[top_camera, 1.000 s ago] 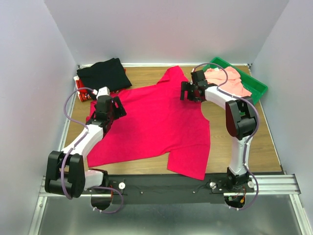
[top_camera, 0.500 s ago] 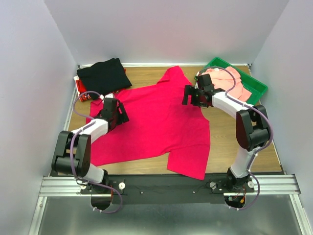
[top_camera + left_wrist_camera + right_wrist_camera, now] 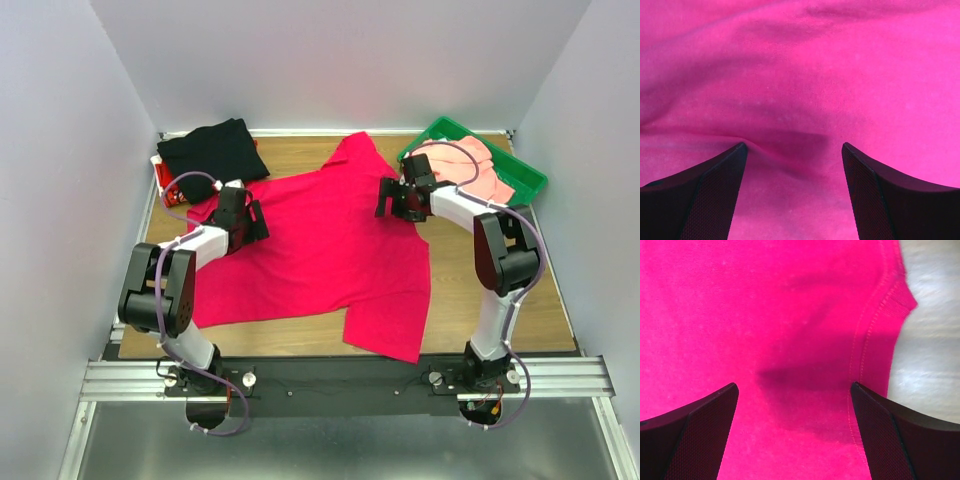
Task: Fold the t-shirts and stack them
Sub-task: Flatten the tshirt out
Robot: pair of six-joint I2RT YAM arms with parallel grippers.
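Note:
The crimson-magenta t-shirt [image 3: 320, 250] lies spread flat on the wooden table. My left gripper [image 3: 250, 215] is open, low over the shirt's bottom hem end; its cloth [image 3: 800, 100] fills the left wrist view between the fingers [image 3: 705, 195]. My right gripper [image 3: 392, 198] is open over the shirt's right edge by the collar; the hem seam [image 3: 875, 305] shows in the right wrist view. The black t-shirt [image 3: 212, 150] lies folded at the back left. The salmon-pink t-shirt [image 3: 470, 165] lies in the green tray [image 3: 525, 170].
A small red and white object [image 3: 165, 185] sits by the left edge under the black shirt. White walls close in the table on three sides. Bare wood [image 3: 500, 290] shows to the right of the magenta shirt.
My left gripper has moved down and right onto the shirt's bottom hem end. My right gripper has shifted slightly along the shirt's right edge. The shirt's left edge has shifted a little.

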